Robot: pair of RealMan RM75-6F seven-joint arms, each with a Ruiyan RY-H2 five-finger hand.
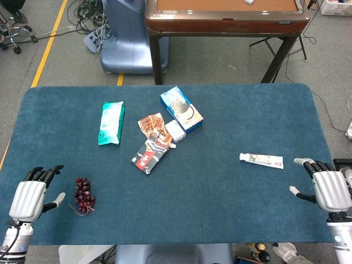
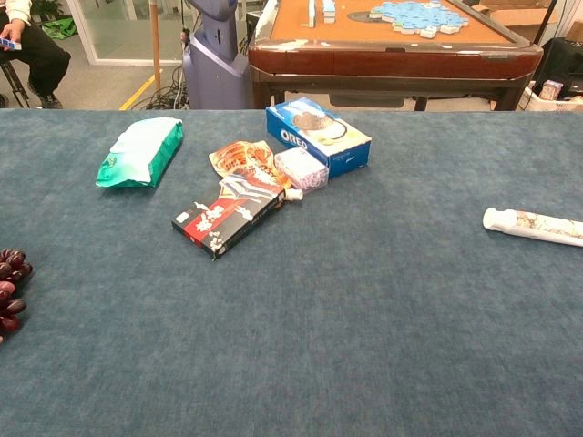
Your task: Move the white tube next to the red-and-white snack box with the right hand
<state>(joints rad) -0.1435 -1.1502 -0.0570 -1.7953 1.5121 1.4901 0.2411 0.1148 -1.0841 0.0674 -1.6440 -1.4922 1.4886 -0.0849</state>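
The white tube point(image 1: 262, 160) point(image 2: 535, 227) lies flat on the blue cloth at the right, cap toward the left. The red-and-white snack box point(image 1: 150, 155) point(image 2: 228, 215) lies near the table's middle, well to the left of the tube. My right hand point(image 1: 329, 188) hovers at the right front edge, a short way right of and nearer than the tube, fingers apart and holding nothing. My left hand point(image 1: 30, 197) hovers at the front left corner, also empty with its fingers spread. Neither hand shows in the chest view.
A blue Oreo box point(image 1: 181, 108) point(image 2: 318, 135), a small white box point(image 1: 175, 131) point(image 2: 301, 168) and an orange snack packet point(image 1: 153, 126) point(image 2: 240, 159) cluster beside the snack box. A green pouch point(image 1: 111, 122) point(image 2: 141, 151) lies left. Dark grapes point(image 1: 84, 195) point(image 2: 9, 291) sit by my left hand.
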